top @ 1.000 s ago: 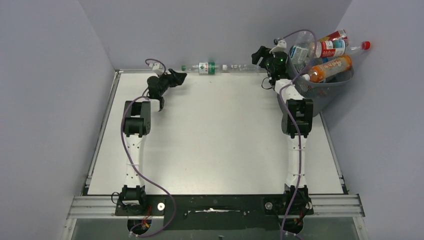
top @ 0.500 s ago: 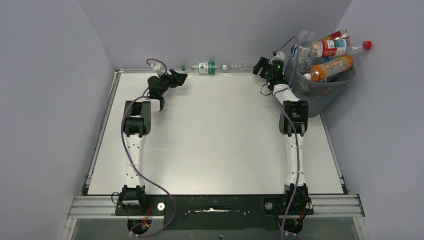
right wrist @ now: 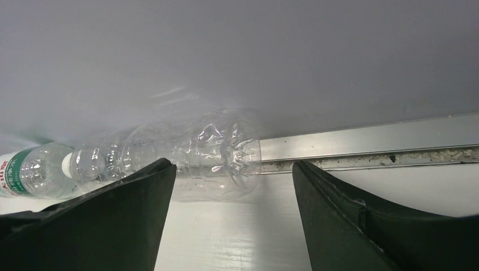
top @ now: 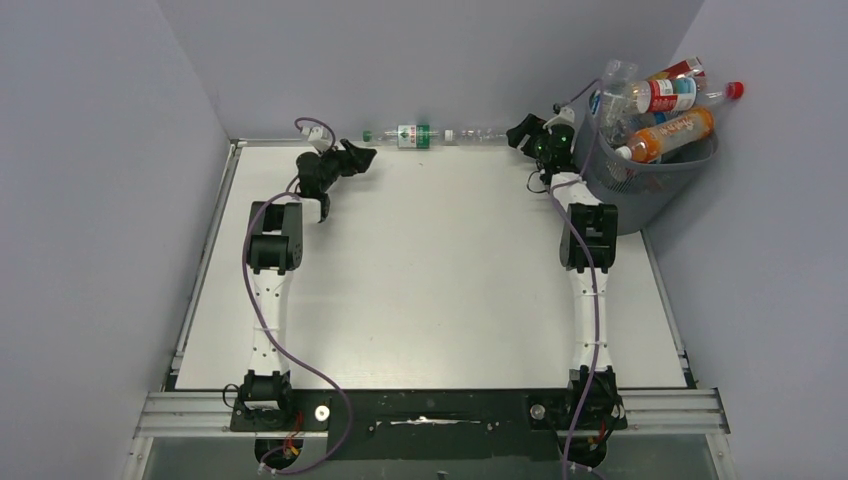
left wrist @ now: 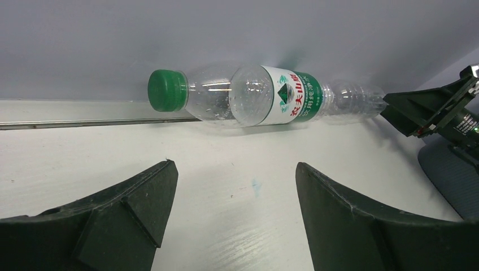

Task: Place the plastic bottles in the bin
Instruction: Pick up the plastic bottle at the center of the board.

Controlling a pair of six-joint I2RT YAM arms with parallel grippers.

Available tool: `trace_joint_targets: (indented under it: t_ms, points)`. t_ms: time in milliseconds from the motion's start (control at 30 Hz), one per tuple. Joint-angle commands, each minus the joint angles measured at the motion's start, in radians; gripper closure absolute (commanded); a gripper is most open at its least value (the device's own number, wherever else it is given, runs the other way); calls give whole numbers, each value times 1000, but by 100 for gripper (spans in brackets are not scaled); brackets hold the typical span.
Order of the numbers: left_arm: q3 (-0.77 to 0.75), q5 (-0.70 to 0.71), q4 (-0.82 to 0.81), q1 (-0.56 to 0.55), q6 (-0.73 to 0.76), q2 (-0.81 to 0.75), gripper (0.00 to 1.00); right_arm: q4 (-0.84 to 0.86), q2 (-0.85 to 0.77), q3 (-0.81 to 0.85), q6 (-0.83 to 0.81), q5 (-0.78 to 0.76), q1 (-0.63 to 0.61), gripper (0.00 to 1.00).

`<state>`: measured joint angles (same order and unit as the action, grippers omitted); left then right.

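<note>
Left gripper (left wrist: 231, 172) and right gripper (right wrist: 234, 169) gape empty; the green-capped bottle (left wrist: 265, 96) and clear bottle (right wrist: 186, 152) against the wall (left wrist: 226, 34) may roll if nudged.

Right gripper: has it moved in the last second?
Yes. The right gripper has dropped lower and is now level with the clear unlabelled bottle lying against the back wall.

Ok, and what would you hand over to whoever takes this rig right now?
Left end effector: open, empty, pointed at the green-capped bottle lying along the back wall.
Right end effector: open, empty, facing the clear unlabelled bottle lying next to the green-capped one.
Bin: at the far right corner, binned bottles heaped above its rim.
Done: that heap. Left: the two bottles by the wall.
</note>
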<state>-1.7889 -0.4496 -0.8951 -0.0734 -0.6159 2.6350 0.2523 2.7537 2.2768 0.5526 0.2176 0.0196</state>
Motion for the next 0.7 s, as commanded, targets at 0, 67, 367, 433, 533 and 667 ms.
trace_joint_targets:
  t_ms: [0, 67, 367, 433, 533, 667]
  points:
    - [-31, -13, -28, -5, 21, -63, 23, 139, 29, 38, 51, 85, 20, 23]
    - [-33, -13, -24, -6, 22, -63, 23, 174, 32, 31, 64, 119, 20, 23]
    - [-60, -15, -4, -8, 27, -47, 23, 245, 28, 7, 83, 222, 7, 27]
    - [-65, -15, 0, -9, 27, -43, 23, 266, 1, -36, 81, 237, 1, 27]
    - [-66, -15, 1, -11, 24, -41, 23, 302, -48, -109, 76, 270, -10, 29]
    - [-57, -15, 2, -15, 25, -50, 24, 314, -116, -194, 37, 302, -37, 30]
